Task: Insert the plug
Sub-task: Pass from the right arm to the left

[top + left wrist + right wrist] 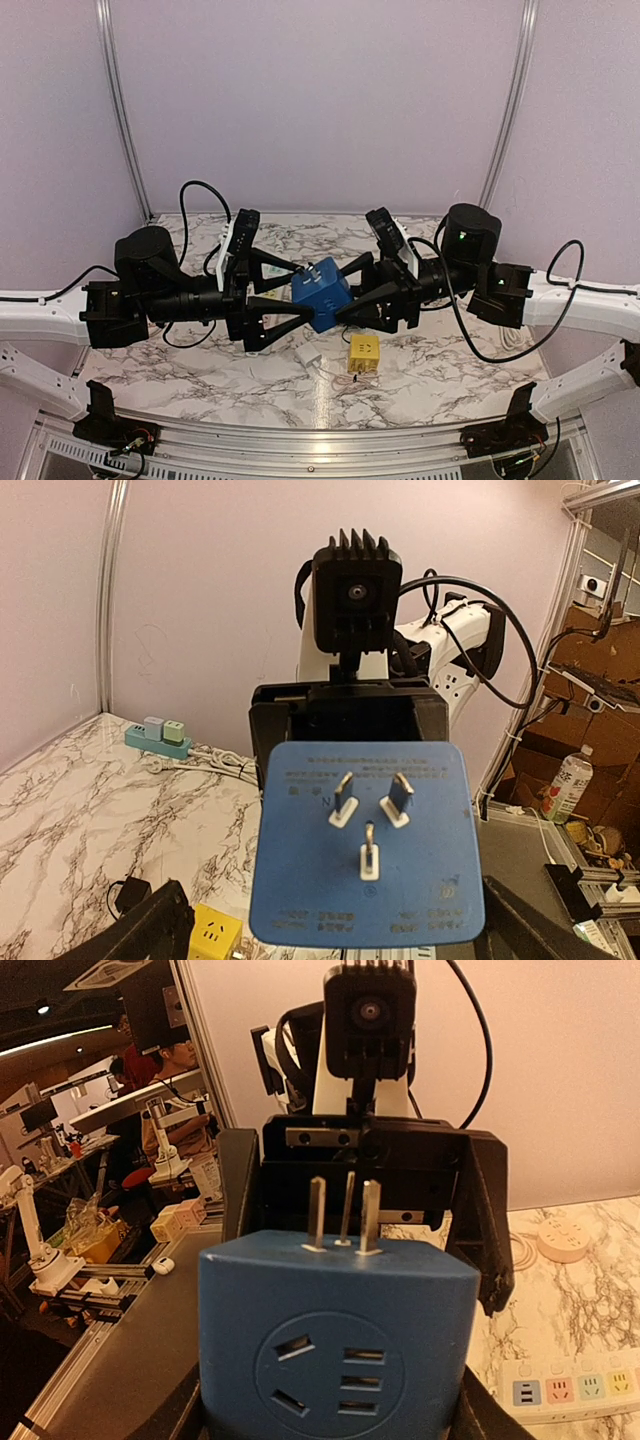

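Showing prongs [343, 798] in wrist and top views, blue plug [322, 292] fills right pincer [340, 293]; left pincer [298, 290] wide.

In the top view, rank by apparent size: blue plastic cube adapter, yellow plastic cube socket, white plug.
Largest: blue plastic cube adapter, though held nearer the camera. Then yellow plastic cube socket, then white plug.
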